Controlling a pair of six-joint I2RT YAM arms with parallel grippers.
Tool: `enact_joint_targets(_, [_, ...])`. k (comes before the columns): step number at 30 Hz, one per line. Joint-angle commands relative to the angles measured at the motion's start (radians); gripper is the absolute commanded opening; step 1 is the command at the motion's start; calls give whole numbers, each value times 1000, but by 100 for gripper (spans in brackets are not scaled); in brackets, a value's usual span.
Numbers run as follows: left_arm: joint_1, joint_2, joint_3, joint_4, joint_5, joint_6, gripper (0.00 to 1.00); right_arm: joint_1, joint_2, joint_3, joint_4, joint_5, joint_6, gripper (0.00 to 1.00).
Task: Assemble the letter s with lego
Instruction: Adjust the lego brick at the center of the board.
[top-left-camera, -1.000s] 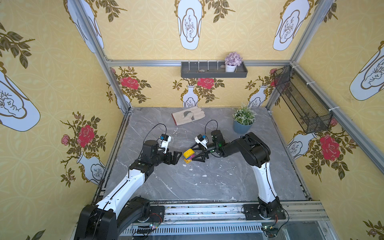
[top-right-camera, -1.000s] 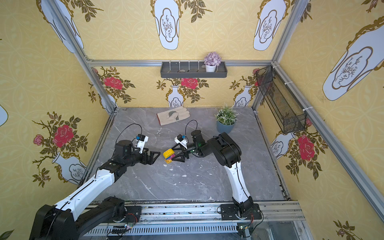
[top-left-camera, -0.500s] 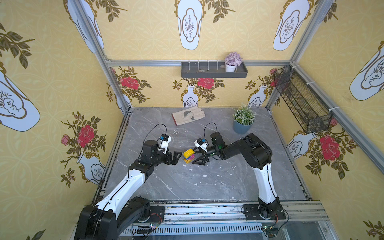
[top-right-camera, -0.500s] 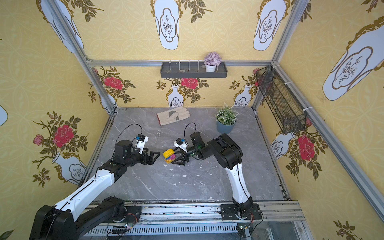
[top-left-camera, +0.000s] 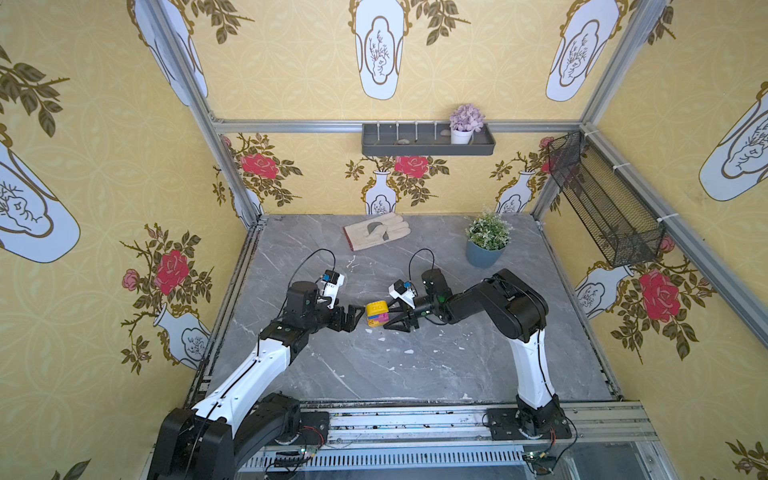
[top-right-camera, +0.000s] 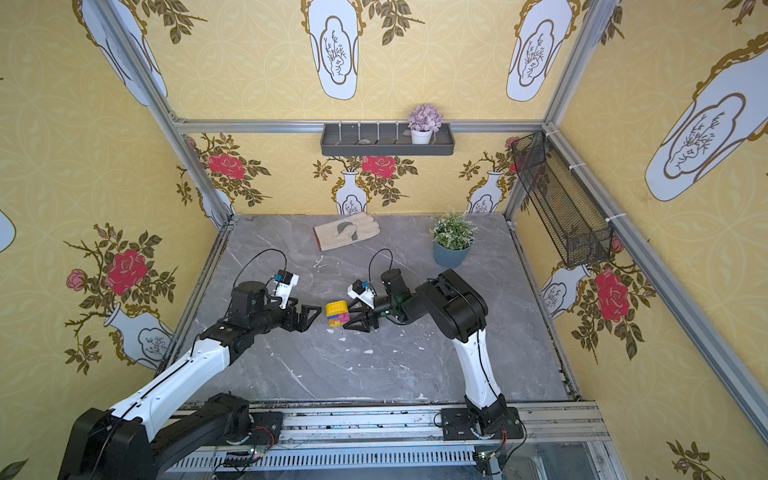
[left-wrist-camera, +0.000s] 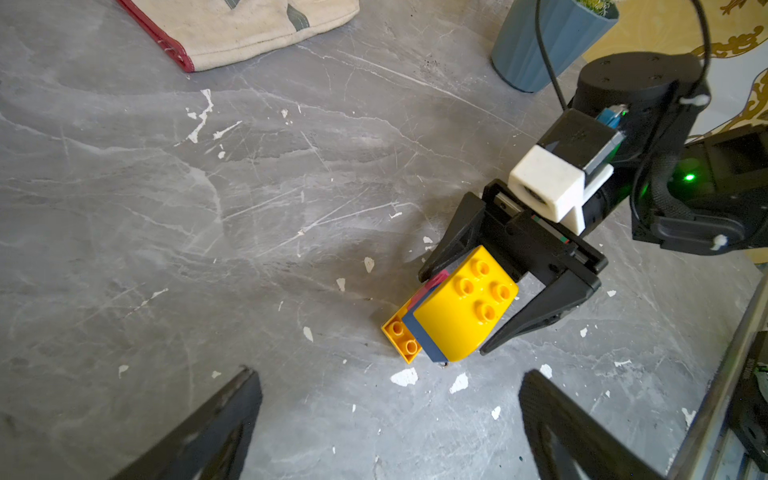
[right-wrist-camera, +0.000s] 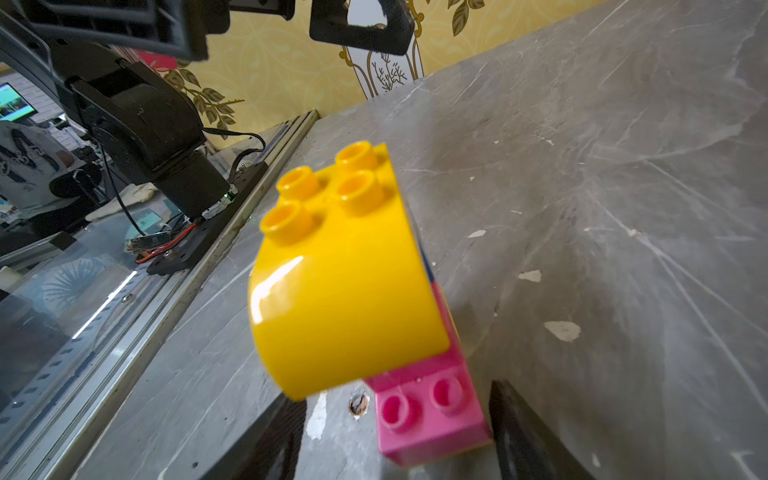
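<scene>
Where the two hands meet, near the middle of the desk (top-left-camera: 415, 365), the lego (top-left-camera: 377, 315) is found as one joined lump. It is set on the desk. A yellow brick (left-wrist-camera: 457, 316) with four studs is seen on top. A thin blue edge (left-wrist-camera: 419, 336) and a pink brick (right-wrist-camera: 432, 415) are seen under it. A second yellow brick (left-wrist-camera: 399, 336) is seen at the bottom, against the desk. The right hand (top-left-camera: 390, 319) is placed around the lump, with one finger on each side. A gap is seen between one finger (left-wrist-camera: 536, 316) and the yellow brick, so the hand is open and the lump is not squeezed. The left hand (top-left-camera: 357, 318) is held wide open just beside the lump, without touching it. A glove (top-left-camera: 376, 235) and a plant pot (top-left-camera: 484, 249) are seen at the back of the desk, well apart from the lego.
</scene>
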Motion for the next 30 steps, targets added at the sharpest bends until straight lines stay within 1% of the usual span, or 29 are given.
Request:
enact_joint_targets(1, [1,5,-7,-6,4,18,99,11,22,-31,-128,112,100,71])
enact_joint_targets(7, [-5,19,0,-29,0,34,99,22,54,-46,-33,140,123,70])
enact_joint_targets(11, [-12,35,6,-41,-4,47,99,23,75,-63,17,148,134,66])
enact_joint_targets(13, [-15,41,11,-46,-7,53,99,23,83,-67,28,146,136,60])
enact_joint_targets(14, [-18,44,12,-48,-7,55,99,23,86,-66,29,146,136,59])
enact_joint_targets(24, [-23,66,14,-48,-8,61,99,33,107,-69,89,148,157,58])
enact_joint_targets(25, [-24,66,14,-48,-8,62,99,33,109,-67,94,148,158,57])
enact_joint_targets(27, [-25,69,14,-48,-6,62,99,33,115,-63,93,140,158,51])
enact_joint_targets(30, [-25,74,14,-46,-6,63,99,33,119,-64,102,140,161,47])
